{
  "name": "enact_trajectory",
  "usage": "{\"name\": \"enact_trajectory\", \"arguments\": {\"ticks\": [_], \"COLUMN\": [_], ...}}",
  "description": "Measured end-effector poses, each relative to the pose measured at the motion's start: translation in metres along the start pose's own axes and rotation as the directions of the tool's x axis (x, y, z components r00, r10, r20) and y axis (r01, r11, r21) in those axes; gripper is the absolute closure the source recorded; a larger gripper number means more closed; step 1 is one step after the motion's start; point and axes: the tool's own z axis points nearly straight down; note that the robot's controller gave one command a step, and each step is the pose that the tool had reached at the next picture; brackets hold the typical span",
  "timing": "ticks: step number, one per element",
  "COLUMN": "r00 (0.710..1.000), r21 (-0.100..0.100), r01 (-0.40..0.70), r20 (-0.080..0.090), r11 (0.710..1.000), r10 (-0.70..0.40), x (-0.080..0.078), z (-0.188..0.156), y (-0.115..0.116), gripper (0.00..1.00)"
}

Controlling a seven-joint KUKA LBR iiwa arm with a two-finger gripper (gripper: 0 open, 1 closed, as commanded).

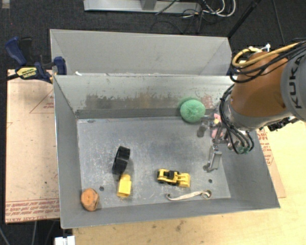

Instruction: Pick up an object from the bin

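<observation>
At 3 o'clock in the bin (143,93), jaws hang above bare floor; green ball (192,110) near at 11 o'clock. Jaw opening: cannot tell.

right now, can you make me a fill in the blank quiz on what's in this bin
The fuzzy ball near the back wall of the bin is ____.
The black object lies next to a small ____ block.
The brownish lump sits in the view's front-____ corner.
The claw hangs over the view's ____ side of the bin.
Missing words: green, yellow, left, right.
</observation>
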Motion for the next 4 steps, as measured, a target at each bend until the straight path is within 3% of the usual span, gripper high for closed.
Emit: {"name": "enact_trajectory", "arguments": {"ticks": [1,2,3,4], "r00": [0.997,0.988,0.989,0.996], "r21": [-0.001,-0.002,-0.001,-0.001], "r01": [0.08,0.152,0.145,0.084], "r20": [-0.004,-0.004,-0.006,0.001], "r11": [0.997,0.988,0.989,0.996], "r10": [-0.08,-0.152,-0.145,-0.084], "x": [-0.002,0.018,0.015,0.025], "z": [0.044,0.071,0.088,0.093], "y": [0.049,0.04,0.048,0.051], "gripper": [0.0,0.0,0.0,0.0]}}
